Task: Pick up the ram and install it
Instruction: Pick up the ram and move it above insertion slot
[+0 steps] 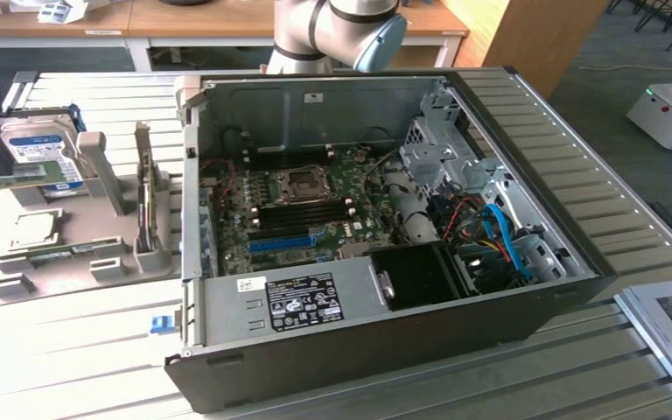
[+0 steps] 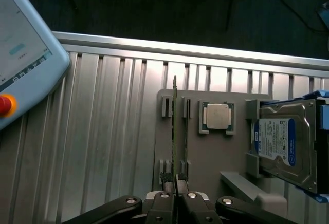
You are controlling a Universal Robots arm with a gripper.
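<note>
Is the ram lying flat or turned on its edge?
On its edge: in the wrist view the ram is a thin green line seen against the grey holder, its flat sides hidden.

Ribbed aluminium table [image 1: 616, 219] across mid-frame. Wooden desks [image 1: 196, 22] along the top, wood panel [image 1: 523, 35] upper right, grey floor [image 1: 616, 61] beyond it.

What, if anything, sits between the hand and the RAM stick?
Nothing visible does. In the wrist view the hand lines up with one end of the slim green circuit-board stick, held on edge in the fingers above the grey holder.
</note>
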